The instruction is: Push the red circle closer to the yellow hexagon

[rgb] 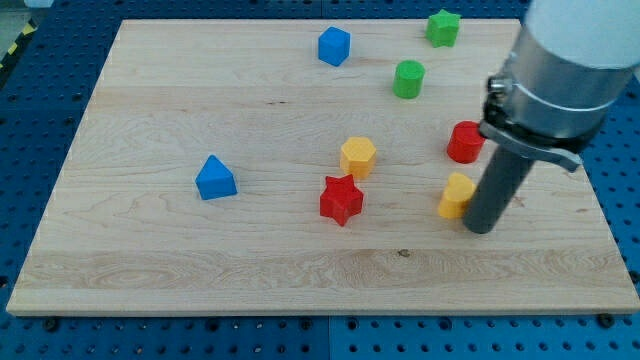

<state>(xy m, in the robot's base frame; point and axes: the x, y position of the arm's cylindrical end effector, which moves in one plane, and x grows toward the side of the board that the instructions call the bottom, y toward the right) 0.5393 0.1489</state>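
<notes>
— Where to find the red circle [465, 142]?
— Stands on the bench [150, 280], right of centre, partly tucked behind the tool's clamp. Touching the rod or merely behind it: cannot tell.

— And the yellow hexagon [358, 157]?
— Sits near the middle, to the view's left of the red circle and slightly lower. Only bare wood between the two. Just below the hexagon, nearly touching, lies a red star [341, 200].

— State of the tool?
— Just a straight dark rod, with no jaws to clench or release, so grasping nothing. Comes down with my tip [482, 228] below the red circle, towards the view's bottom right. Appears pressed against a yellow block [457, 195] on its left, shape partly hidden.

— Anything else around?
— Up top: a blue block [334, 46], a green circle [408, 79] and a green star [443, 27] close to the far edge. Out to the view's left, well apart from everything, a blue block with a pointed top [215, 178].

— Room to move?
— Plenty of open wood along the bottom and across the left half. Less on the right, with my tip fairly near that edge.
</notes>
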